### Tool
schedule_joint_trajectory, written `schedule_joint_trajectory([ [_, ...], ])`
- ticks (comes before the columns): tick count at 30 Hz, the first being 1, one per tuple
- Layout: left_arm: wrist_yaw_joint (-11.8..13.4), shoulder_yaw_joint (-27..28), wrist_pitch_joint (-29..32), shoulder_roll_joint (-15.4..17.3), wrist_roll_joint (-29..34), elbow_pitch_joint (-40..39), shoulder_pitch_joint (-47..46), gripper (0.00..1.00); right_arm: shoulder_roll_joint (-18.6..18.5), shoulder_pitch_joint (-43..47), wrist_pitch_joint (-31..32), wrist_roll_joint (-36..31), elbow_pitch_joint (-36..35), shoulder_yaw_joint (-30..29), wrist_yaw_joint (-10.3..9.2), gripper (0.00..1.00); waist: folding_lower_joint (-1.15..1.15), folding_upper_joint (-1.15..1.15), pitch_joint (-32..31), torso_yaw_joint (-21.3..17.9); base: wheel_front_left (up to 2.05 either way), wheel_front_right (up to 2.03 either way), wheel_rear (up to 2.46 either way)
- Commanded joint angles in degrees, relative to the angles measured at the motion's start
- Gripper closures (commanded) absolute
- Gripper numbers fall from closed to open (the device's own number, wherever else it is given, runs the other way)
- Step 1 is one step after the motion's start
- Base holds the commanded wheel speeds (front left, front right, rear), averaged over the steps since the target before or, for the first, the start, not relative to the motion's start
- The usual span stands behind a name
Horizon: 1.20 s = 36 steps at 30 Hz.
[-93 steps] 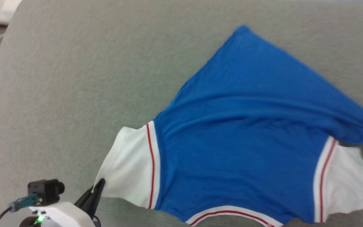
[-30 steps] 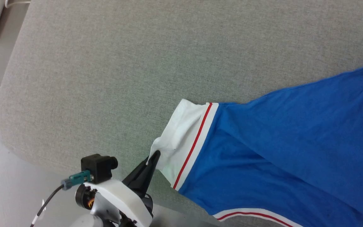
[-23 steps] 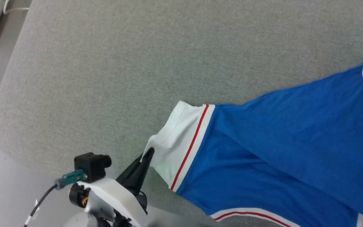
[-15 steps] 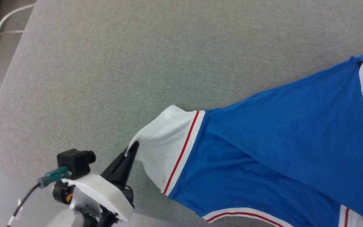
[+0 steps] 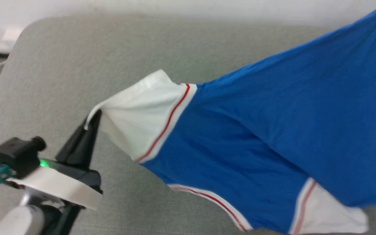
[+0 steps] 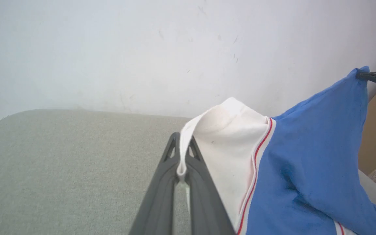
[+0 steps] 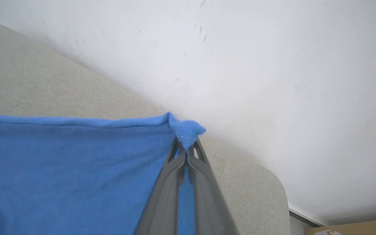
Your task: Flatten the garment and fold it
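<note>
Now the royal-blue, white-sleeved jersey T-shirt (image 5: 256, 124) hangs stretched above the right half of the grey fabric table (image 5: 60, 81). The left gripper (image 6: 181, 156) pinches its sleeve hem and the right gripper (image 7: 186, 147) its blue corner. Best lowered evenly, with tension held.

bright, even light | soft shadows | head view motion-blurred | wrist views sharper

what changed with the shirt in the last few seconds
The garment, which lay spread on the grey surface, has been raised. The left gripper lifted the white sleeve and the right gripper lifted a blue corner, so the cloth now hangs stretched between them. The head view also tilted up. Unchanged: the left gripper's pinch on the sleeve edge, shut throughout.
</note>
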Motion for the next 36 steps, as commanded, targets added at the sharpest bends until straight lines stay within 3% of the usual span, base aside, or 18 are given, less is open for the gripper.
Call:
schedule_joint_trajectory([
  [1, 0.6, 1.2, -0.5, 0.9, 0.0, -1.1, -0.6, 1.0, 0.0, 1.1, -0.6, 0.5, -1.2, -0.5, -0.06, 1.0, 0.01, 0.0, -4.8, -4.7, 0.0, 0.0, 0.0],
  [11, 2.2, 10.4, -2.0, 6.5, 1.3, -9.1, -5.6, 1.0, 0.6, 3.3, -0.7, 3.1, -11.0, -3.6, -0.06, 1.0, 0.01, 0.0, -8.0, -9.8, 0.0, 0.0, 0.0],
  [20, 2.4, 18.4, -2.6, 10.0, 0.4, -13.3, -14.7, 1.0, 3.0, 1.1, -1.4, 5.3, -18.0, -8.7, -0.06, 1.0, 0.01, 0.0, -6.2, -12.4, 0.0, 0.0, 0.0],
  [28, 0.0, 21.2, -0.5, 13.5, -2.0, -11.3, -30.6, 1.0, 4.5, -5.9, -3.6, 4.7, -19.9, -12.1, -0.06, 1.0, 0.01, 0.0, 0.9, -14.0, 0.0, 0.0, 0.0],
  [31, -1.5, 20.2, 0.7, 14.4, -2.7, -8.1, -38.1, 1.0, 4.9, -10.1, -5.6, 4.3, -17.9, -12.2, -0.06, 1.0, 0.01, 0.0, 5.1, -14.4, 0.0, 0.0, 0.0],
  [36, -5.2, 15.6, 2.0, 17.0, 1.7, -0.2, -51.4, 1.0, 6.7, -18.8, -8.9, 2.4, -11.8, -10.7, -0.06, 1.0, 0.01, 0.0, 13.0, -15.1, 0.0, 0.0, 0.0],
])
